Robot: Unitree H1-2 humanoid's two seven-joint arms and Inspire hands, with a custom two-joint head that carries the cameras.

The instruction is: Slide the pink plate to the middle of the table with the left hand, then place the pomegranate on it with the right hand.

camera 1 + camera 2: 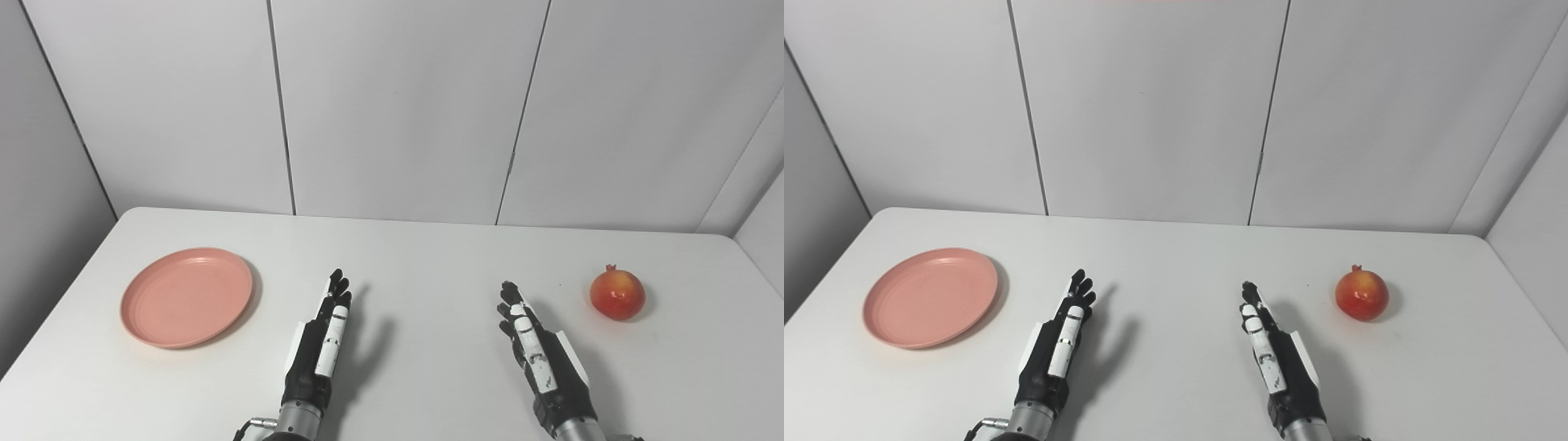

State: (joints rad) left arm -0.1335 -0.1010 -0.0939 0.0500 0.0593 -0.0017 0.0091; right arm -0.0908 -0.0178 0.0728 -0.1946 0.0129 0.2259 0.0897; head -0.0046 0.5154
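Observation:
A pink plate (187, 296) lies flat on the left side of the white table (422, 257). On the right side stands a red-yellow pomegranate (617, 293). My left hand (321, 343) hovers edge-on right of the plate, fingers straight and pointing away, holding nothing. My right hand (539, 355) is held the same way, open and empty, left of the pomegranate. Neither hand touches anything.
White wall panels (398, 110) close off the table's far edge, with angled panels at both sides. The table's rounded far corners and left edge are in view.

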